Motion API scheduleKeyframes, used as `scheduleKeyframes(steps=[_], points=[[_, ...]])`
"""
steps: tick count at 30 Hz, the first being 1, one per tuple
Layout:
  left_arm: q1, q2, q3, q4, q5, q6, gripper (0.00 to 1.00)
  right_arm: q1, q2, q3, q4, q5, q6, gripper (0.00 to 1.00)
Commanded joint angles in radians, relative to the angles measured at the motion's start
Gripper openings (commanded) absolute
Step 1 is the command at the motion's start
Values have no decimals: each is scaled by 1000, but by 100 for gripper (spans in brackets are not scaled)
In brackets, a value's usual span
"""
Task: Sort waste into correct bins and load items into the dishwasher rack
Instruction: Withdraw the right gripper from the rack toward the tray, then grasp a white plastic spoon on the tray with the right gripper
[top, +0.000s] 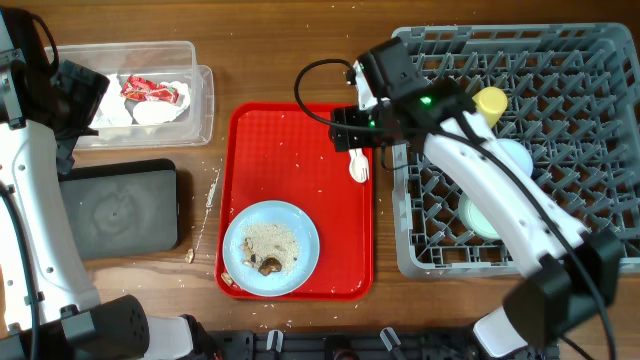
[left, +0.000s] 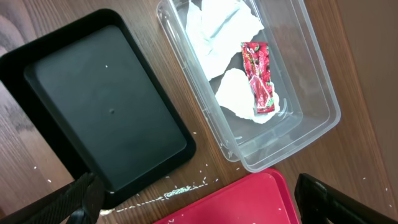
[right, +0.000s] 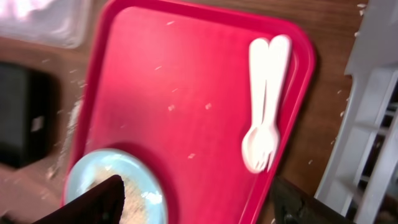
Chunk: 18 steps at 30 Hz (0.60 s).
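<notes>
- The white plastic spoon and fork lie side by side and touching on the red tray. They are near its right edge, just beside the dishwasher rack.
- I think the spoon and fork are very light and thin. They look stiff, but a hard squeeze could bend or snap them.
- They are smooth and lie flat, so a push may make them slide on the tray.
- The best place to hold them looks like the long handles, across both at once, not the round ends.
- The right jaws are wide apart and hold nothing. Their dark fingers show at the bottom of the right wrist view. The spoon and fork lie ahead of them and nothing touches the spoon or fork.
- The left jaws are wide apart too, and empty. They hang above the black tray and the clear tub and seem to touch neither.
- In the tub lie the white napkins and the red-and-white wrapper.
- The large light blue plate sits on the red tray with brown and pale crumbs on it. If it tips, I think the crumbs will spill.
- The yellow-green cup, the small light blue bowl and the pale green saucer are in the rack.
- A few crumbs lie on the worktop beside the red tray.
</notes>
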Motion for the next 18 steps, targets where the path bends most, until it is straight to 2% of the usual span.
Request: scheduleKeyframes(steps=[1,2,4,5,7,10,18], points=[[2,5,1,-1,-2,-9,100,0,127,27,39,141,26,76],[2,5,1,-1,-2,-9,100,-1,167,27,59,174,45,74],[2,5,1,-1,-2,-9,100,0,240,27,122,189,42,61],[2,5,1,-1,-3,-9,100,0,256,27,137,208,43,58],[2,5,1,-1,-2,-9,100,-1,296,27,174,260,44,43],[2,5,1,-1,-2,-9,100,0,331,26,211,258,41,28],[2,5,1,-1,-2,-9,100,18,412,26,225,169,-63,28]])
